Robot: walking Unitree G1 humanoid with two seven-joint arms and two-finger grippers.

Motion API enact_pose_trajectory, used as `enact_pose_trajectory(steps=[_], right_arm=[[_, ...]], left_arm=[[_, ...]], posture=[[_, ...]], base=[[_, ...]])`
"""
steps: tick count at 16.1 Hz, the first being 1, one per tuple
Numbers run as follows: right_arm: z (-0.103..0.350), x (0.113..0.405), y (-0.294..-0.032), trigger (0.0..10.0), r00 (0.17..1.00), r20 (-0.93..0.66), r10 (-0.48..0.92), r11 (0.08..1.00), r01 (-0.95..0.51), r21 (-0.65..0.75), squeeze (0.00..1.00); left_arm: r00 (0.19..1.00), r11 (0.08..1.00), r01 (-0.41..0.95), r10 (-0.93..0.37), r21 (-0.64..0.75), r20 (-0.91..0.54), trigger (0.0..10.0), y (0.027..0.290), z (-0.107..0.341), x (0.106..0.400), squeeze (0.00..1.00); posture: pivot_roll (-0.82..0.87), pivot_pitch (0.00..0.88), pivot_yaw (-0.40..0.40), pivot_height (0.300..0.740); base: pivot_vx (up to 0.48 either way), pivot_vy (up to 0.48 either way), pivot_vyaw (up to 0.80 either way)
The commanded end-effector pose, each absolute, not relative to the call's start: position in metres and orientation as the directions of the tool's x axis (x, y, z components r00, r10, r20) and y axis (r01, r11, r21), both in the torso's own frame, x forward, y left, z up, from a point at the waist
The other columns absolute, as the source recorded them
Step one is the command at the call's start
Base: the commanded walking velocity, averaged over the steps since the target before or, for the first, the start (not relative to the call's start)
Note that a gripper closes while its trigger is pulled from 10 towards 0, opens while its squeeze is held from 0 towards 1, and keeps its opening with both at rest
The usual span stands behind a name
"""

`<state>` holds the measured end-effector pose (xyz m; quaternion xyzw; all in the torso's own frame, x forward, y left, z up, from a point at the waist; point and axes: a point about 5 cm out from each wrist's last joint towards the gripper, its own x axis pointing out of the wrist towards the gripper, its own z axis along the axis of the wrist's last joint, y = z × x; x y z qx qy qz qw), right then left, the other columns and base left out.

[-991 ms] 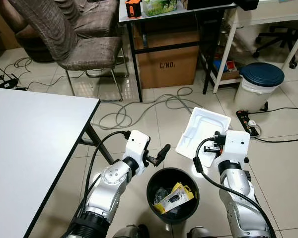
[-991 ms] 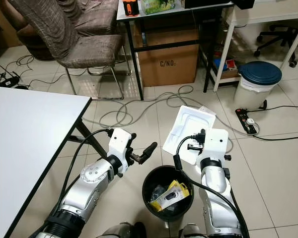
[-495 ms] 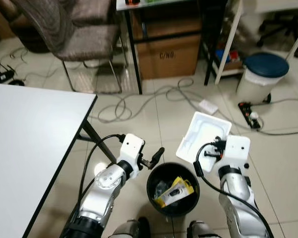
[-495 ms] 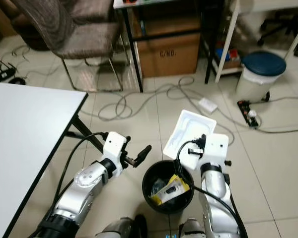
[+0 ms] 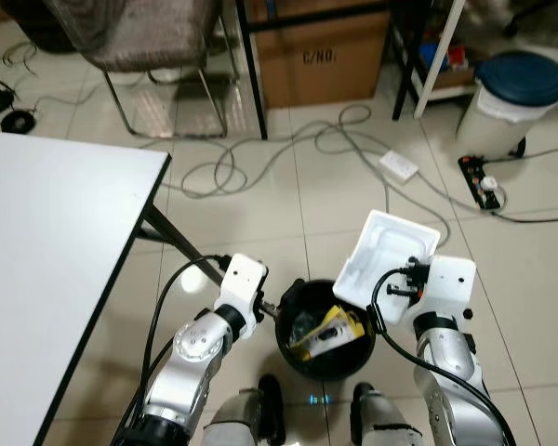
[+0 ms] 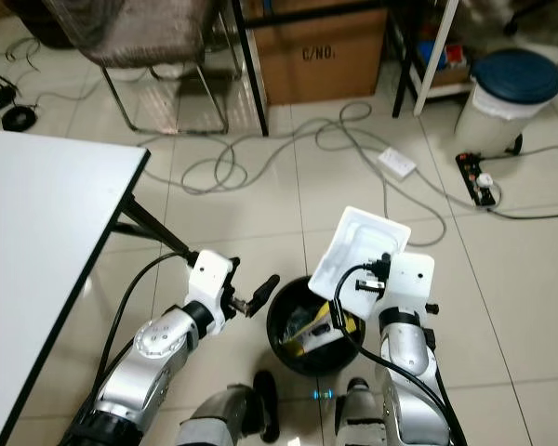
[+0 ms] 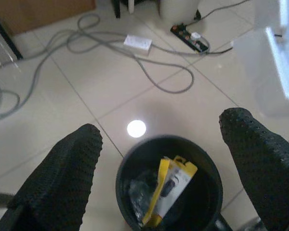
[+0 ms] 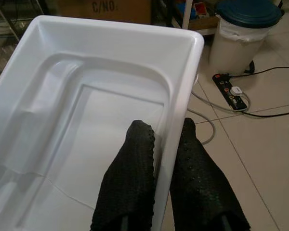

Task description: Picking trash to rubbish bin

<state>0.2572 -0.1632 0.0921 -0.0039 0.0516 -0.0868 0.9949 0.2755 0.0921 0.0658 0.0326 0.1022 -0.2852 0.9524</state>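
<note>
- Left eye view: the right hand (image 5: 402,290) pinches the rim of a white tray (image 5: 387,257) at lower centre-right, the tray's low corner over the edge of the black bin (image 5: 324,333) at bottom centre. The tray looks about as wide as the bin mouth, so if let go here it may bridge the rim or tip out onto the tiles. A yellow pack (image 5: 327,331) already lies in the bin and leaves less room.
- Right eye view: the left hand (image 6: 259,294) sits just left of the bin rim; a nudge could push or topple the bin. The counter (image 6: 37,251) edge closes off the left; cables (image 6: 353,149) and a power strip (image 6: 475,177) lie in the upper half, well apart. Bare tiles right of the bin give swing room.
- Left wrist view: the left fingers (image 7: 62,173) stand wide apart and empty, with the bin between them below.
- Right wrist view: the two right fingers (image 8: 130,178) are clamped on the tray wall, one inside, one outside; the thin grip near one edge could let it swing or slip.
</note>
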Motion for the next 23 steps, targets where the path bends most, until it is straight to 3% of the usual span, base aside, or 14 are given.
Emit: enact_pose_trajectory(steps=[1, 9, 16, 23], right_arm=[[0.091, 0.253, -0.159, 10.0, 0.978, -0.11, -0.174, 0.985, 0.175, -0.008, 0.0], [0.076, 0.234, -0.145, 10.0, 0.975, -0.193, -0.114, 0.991, 0.124, 0.04, 0.0], [0.06, 0.213, -0.132, 10.0, 0.958, -0.283, -0.048, 0.994, 0.074, 0.079, 0.0], [0.063, 0.216, -0.134, 10.0, 0.959, -0.277, -0.055, 0.993, 0.081, 0.082, 0.0]], left_arm=[[0.816, 0.837, 0.548, -0.529, 0.019, -0.234, 10.0, 0.095, 0.061, 0.269, 0.0], [0.844, 0.873, 0.487, -0.462, 0.028, -0.272, 10.0, 0.115, 0.047, 0.264, 0.0], [0.835, 0.866, 0.499, -0.47, 0.034, -0.287, 10.0, 0.115, 0.045, 0.263, 0.0], [0.824, 0.858, 0.512, -0.481, 0.029, -0.298, 10.0, 0.112, 0.044, 0.26, 0.0]], posture=[[-0.06, 0.354, 0.155, 0.74], [-0.07, 0.379, 0.15, 0.74], [-0.06, 0.393, 0.165, 0.74], [-0.06, 0.393, 0.164, 0.74]], base=[[0.0, 0.0, 0.0], [0.0, 0.0, 0.0], [0.0, 0.0, 0.0], [0.0, 0.0, 0.0]])
